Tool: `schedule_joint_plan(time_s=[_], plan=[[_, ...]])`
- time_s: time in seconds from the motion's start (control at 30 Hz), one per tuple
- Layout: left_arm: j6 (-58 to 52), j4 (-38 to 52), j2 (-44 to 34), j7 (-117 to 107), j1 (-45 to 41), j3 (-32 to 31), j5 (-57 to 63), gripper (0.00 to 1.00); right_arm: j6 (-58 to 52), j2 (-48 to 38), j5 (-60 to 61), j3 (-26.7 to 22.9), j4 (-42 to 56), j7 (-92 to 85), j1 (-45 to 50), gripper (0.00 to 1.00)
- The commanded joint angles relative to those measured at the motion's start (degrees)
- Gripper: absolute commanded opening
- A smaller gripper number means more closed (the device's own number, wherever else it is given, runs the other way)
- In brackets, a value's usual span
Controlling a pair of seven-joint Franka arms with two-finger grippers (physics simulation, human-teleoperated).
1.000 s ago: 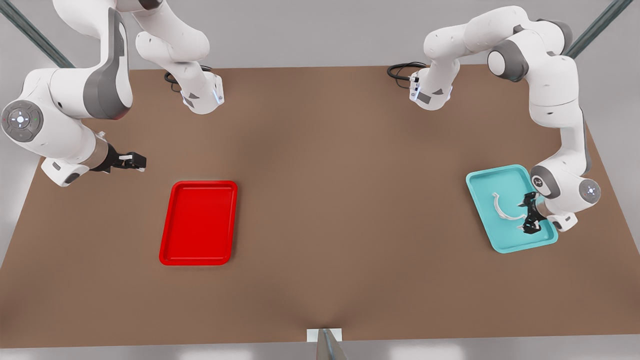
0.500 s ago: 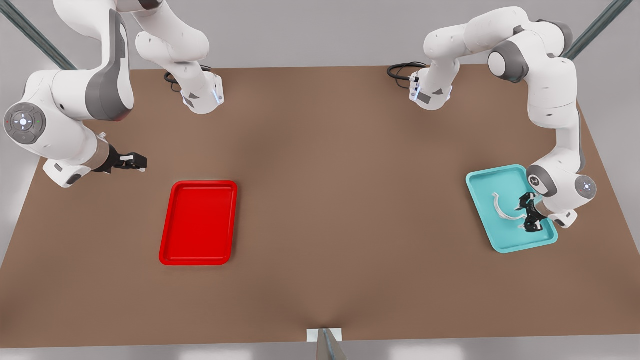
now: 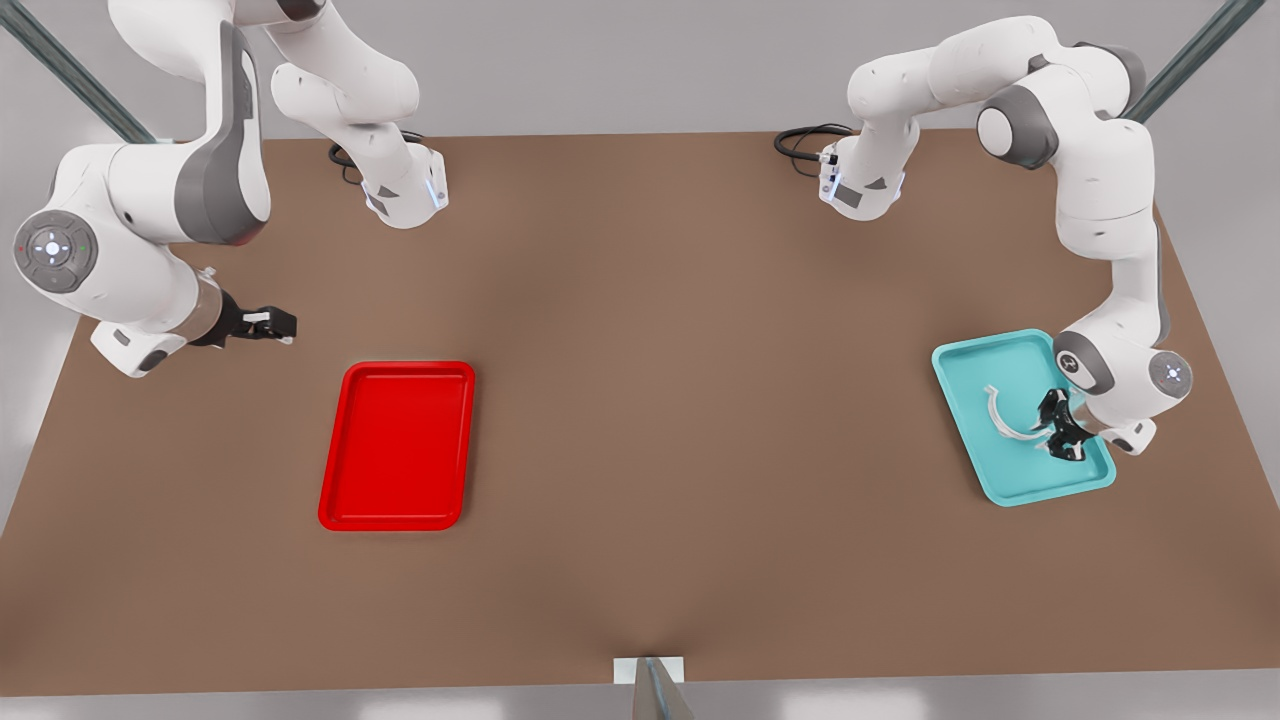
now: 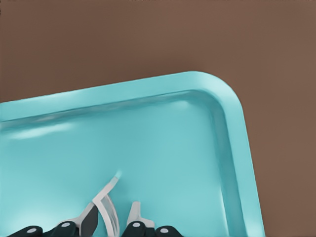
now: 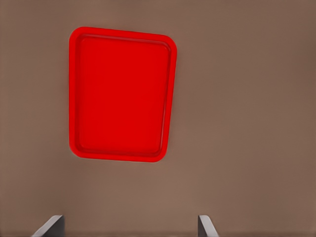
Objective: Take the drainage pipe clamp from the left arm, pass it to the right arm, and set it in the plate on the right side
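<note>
The left gripper [image 3: 1062, 432], fingers spread, straddles one end of the drainage pipe clamp [image 3: 1003, 418], whose arc curves away across the teal tray [image 3: 975, 365].

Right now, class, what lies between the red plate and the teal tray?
Bare brown table, seen in the front view; nothing sits between the plate and the tray.

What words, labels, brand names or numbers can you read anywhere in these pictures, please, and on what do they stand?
None: no readable text stands anywhere.
The red plate, the teal tray and the white drainage pipe clamp are plain.
The arms' round joint caps bear small light marks, not letters.
</note>
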Motion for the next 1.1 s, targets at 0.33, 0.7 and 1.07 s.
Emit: schedule_joint_plan(time_s=[0.33,0.7,1.07], plan=[[0.1,-0.06,0.03,-3.02,0.04,-0.08,-0.08,0.32,-0.05,0.03,-0.66,0.0,-0.2,-0.13,0.05,1.0],[0.1,0.02,0.47,-3.19,0.04,-0.08,-0.26,0.21,0.04,0.47,-0.74,0.09,-0.11,-0.13,0.31,1.0],[-0.78,0.02,-0.85,-3.02,-0.31,-0.08,-0.17,0.21,0.22,0.64,-0.74,0.09,-0.29,-0.13,0.4,1.0]])
